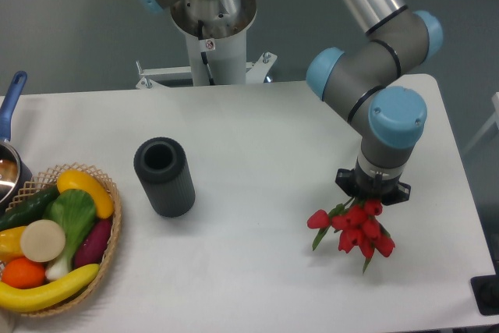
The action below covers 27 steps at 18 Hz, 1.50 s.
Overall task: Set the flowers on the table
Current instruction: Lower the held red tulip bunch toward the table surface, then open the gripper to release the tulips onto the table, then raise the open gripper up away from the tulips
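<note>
Red tulip heads are what I notice first: the flowers [355,229] sit low over the right part of the table [257,126], a tight cluster of closed buds with a few green stems and leaves poking out toward the lower left and bottom. Directly above them hangs the gripper [372,195], pointing straight down from the arm's wrist, its black flange just over the top of the bunch. From where I stand the fingers are hidden behind the wrist and the buds, so I cannot tell whether the claw is pinching the stems or has let go. I also cannot tell whether the buds are resting on the white surface or hanging slightly above it.

The arm [382,60] itself comes in from the upper right, grey tubes with light blue caps on the joints, bending down to the wrist.

Well apart to the left, near the middle of the table, stands a dark ribbed cylinder [164,176], hollow at the top and leaning a little. At the far left edge is a wicker basket [114,232] filled with toy fruit and vegetables [54,243]: yellow, green, purple, orange. Just above it a pot with a blue handle [12,99] peeks into view. Behind the table rises the white pedestal [210,52] of the robot base.
</note>
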Tool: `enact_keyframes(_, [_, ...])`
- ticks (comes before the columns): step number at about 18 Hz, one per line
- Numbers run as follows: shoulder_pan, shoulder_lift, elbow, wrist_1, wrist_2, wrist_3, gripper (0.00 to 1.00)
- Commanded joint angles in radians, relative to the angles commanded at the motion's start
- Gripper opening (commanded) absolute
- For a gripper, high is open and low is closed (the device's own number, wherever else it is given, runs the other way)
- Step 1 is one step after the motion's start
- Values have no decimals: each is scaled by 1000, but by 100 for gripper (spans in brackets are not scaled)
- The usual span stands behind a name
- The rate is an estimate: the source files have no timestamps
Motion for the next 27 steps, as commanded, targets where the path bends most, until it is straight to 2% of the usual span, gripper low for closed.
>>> enact_keyframes(1, [-5,-6,2,2,-2,5,20])
enact_keyframes(3, [-5,-11,6,3,-5,8,38])
enact_keyframes(4, [-5,-12,5,11,-5,8,55])
enact_keyframes(5, [-6,-15,0,35,-3,2,97])
enact_keyframes(7, [-8,-11,-29,112,2,-2,100])
enact_keyframes(8, [-8,-6,-40,132,3,0,100])
enact_keyframes(13, [3,56,-101,173,12,5,100])
enact_keyframes(15, [35,104,-147,177,38,8,100])
enact_keyframes(18, [104,135,-179,212,32,21,100])
enact_keyframes(23, [159,146,-179,198,29,241,100])
enact_keyframes(27, [161,146,-179,197,29,259,100])
